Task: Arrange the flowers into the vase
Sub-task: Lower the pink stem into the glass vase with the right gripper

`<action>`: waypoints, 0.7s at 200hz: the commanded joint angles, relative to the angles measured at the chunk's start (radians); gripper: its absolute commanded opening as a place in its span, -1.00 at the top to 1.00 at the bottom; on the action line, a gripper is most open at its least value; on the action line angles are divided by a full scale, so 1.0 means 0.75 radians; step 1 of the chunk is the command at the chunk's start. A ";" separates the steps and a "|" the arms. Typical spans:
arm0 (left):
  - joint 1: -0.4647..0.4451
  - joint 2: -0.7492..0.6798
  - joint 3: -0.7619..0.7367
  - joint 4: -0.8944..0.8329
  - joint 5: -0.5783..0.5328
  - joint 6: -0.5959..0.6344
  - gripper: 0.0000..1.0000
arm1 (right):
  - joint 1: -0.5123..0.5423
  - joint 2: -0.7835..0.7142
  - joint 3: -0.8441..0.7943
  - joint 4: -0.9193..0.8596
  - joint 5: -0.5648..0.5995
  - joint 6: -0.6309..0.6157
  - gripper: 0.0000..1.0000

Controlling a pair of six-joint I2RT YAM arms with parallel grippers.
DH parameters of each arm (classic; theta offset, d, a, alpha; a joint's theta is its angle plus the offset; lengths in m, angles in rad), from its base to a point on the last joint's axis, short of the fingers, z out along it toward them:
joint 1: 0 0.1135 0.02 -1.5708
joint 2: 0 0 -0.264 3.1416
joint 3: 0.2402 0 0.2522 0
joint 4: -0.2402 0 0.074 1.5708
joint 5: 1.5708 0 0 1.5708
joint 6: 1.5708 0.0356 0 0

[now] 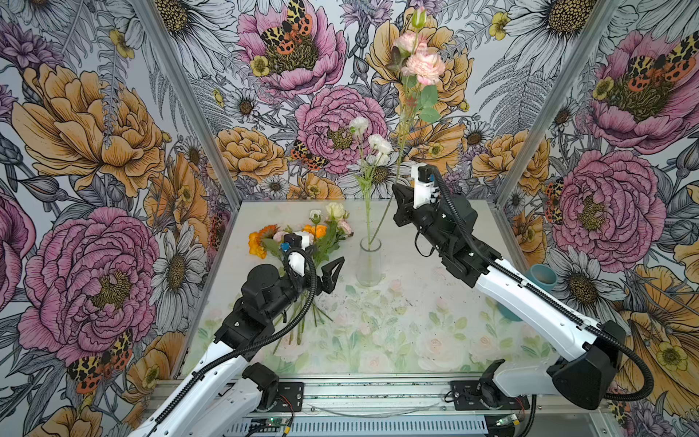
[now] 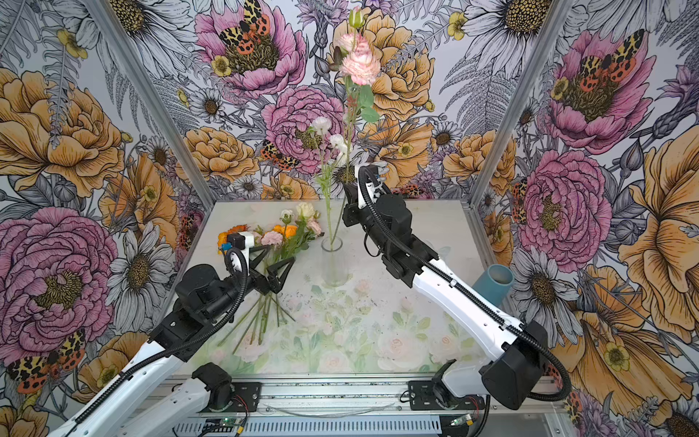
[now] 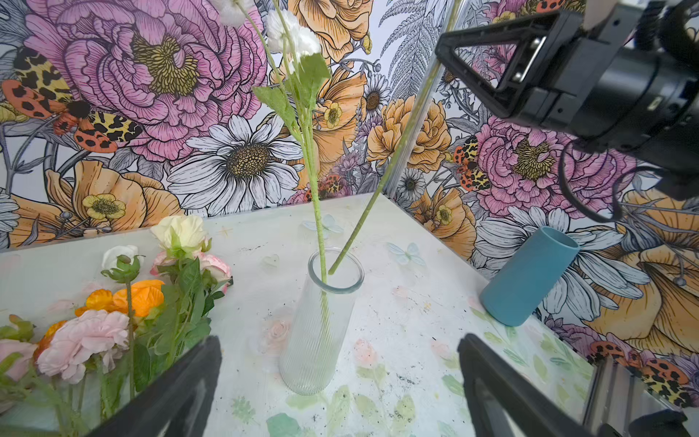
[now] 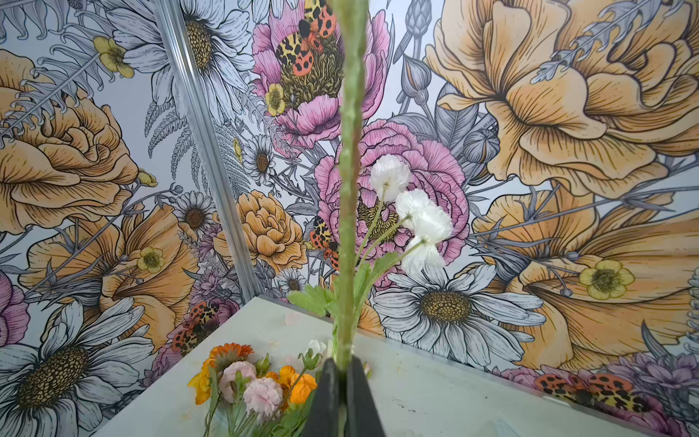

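Wallpaper (image 1: 94,265) in this cell is so loud the real blooms nearly vanish, but here's what worries me. On the far side the right tool (image 1: 398,189) is clenched on the long stem of the pink flower (image 1: 423,66). It's held on a slant, with the cut end only just inside the mouth of the glass vase (image 1: 368,265), next to the white flower (image 1: 379,143) standing in it.

Let go now and I reckon that top-heavy stem flops out, or levers on the rim and tips the narrow vase. Pushing down at this slant could also shove the vase across the bench (image 1: 416,333).

Meanwhile the left tool (image 2: 273,262) is spread wide and empty. It hovers over the remaining flowers (image 1: 325,234) heaped on the bench just beside the vase, so a careless swing there could bump the glass.
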 commanded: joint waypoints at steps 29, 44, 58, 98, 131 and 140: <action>-0.015 -0.018 -0.011 -0.020 -0.017 -0.005 -0.97 | -0.001 0.031 -0.096 0.111 -0.034 0.154 1.00; -0.015 -0.023 -0.015 -0.023 -0.017 -0.005 -0.97 | -0.002 0.043 -0.117 0.126 -0.037 0.176 1.00; -0.015 -0.028 -0.015 -0.028 -0.022 -0.005 -0.97 | 0.000 0.054 -0.137 0.132 -0.035 0.187 1.00; -0.016 -0.040 -0.011 -0.048 -0.025 0.002 -0.97 | 0.008 0.075 -0.242 0.210 -0.021 0.183 1.00; -0.016 -0.033 0.009 -0.087 -0.014 0.015 -0.97 | 0.029 0.094 -0.368 0.369 0.014 0.209 1.00; -0.017 -0.027 0.012 -0.095 -0.001 0.021 -0.97 | 0.043 0.103 -0.392 0.405 0.035 0.207 1.00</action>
